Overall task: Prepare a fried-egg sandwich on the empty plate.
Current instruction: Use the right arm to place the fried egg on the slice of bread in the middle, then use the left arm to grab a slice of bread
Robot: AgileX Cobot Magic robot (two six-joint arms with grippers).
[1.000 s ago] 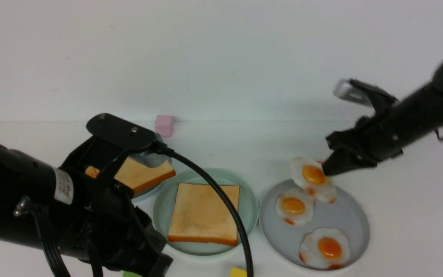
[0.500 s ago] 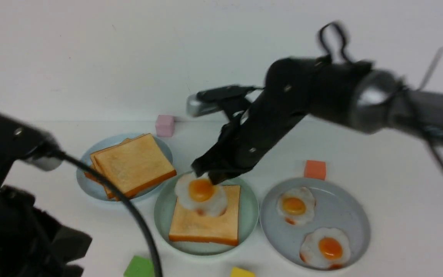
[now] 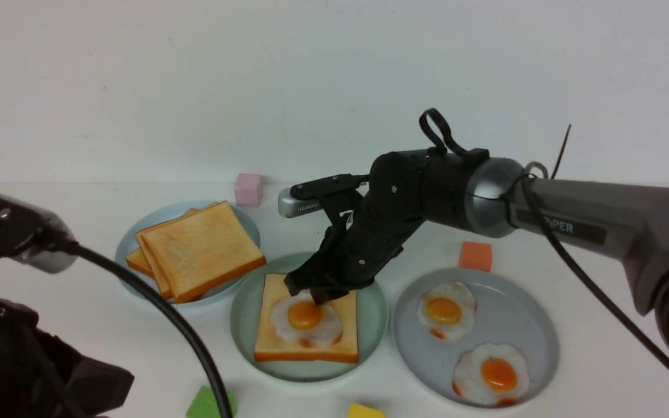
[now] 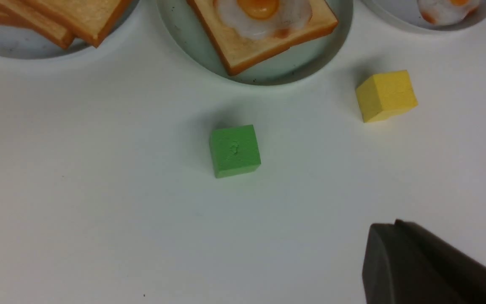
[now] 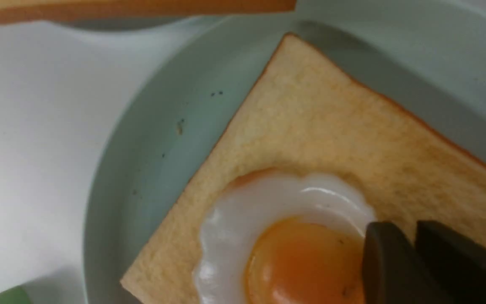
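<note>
Three plates sit in a row, the middle green plate [image 3: 376, 318] holding the half-built sandwich [image 3: 288, 346], one toast under one egg, two eggs on the grey plate [image 3: 521, 325], four cubes [image 3: 475, 256] around, while the right gripper [image 3: 317, 297], its arm [image 3: 590, 226] lettered "PER", is at that egg, grip unclear, and the left gripper [image 4: 399, 257] is closed.

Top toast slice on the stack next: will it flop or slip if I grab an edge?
Probably stiff: the top toast slice lies flat with straight edges, not sagging where it is offset from the slices below. Its matte surface suggests fair grip. Resting skewed, it may slide if pushed.
</note>
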